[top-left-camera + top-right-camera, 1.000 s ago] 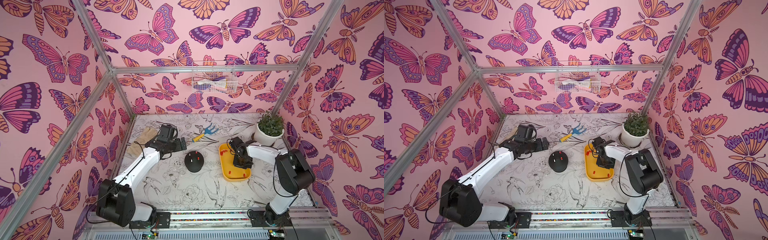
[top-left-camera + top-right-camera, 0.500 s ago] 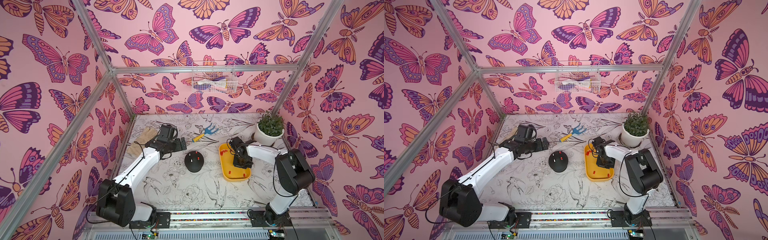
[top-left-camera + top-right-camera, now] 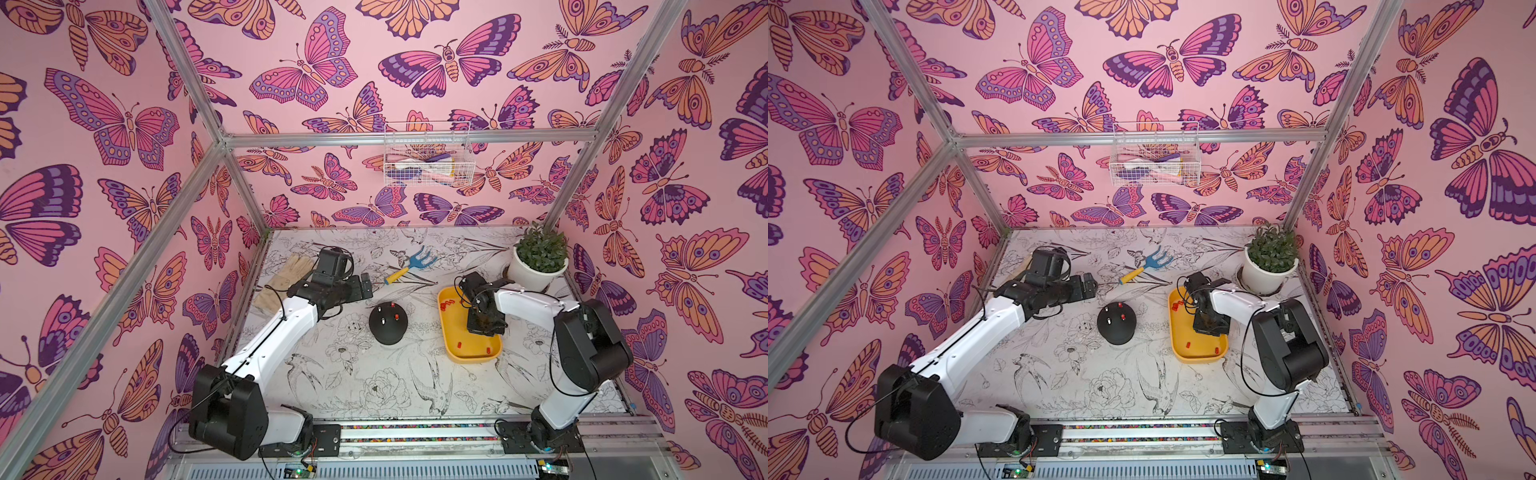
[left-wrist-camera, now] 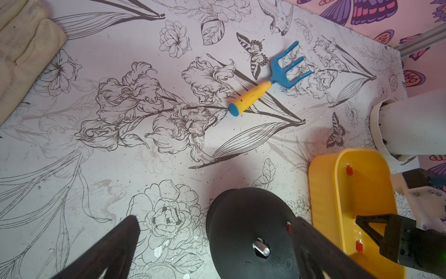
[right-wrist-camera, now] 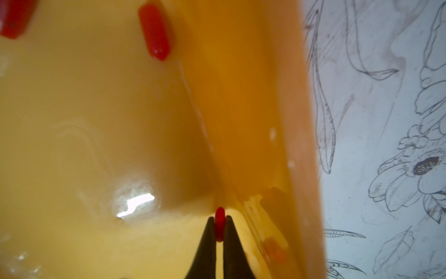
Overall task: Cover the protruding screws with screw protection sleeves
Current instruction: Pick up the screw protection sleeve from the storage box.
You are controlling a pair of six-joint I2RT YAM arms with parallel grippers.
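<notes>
Right gripper: small red tubular rubber sleeve pinched.
Sleeve sits between the black fingertips, above the yellow plastic tray floor; left gripper fingers spread.

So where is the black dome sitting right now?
In both top views the black dome sits mid-table, apart from the yellow tray on its left-arm side, with the blue rake behind it.

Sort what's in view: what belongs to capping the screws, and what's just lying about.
For the job:
- black dome with its bare screw
- yellow tray holding loose red sleeves
- pinched sleeve in the right gripper

Lying about:
- glove
- hand rake
- potted plant
- wire basket on the wall
</notes>
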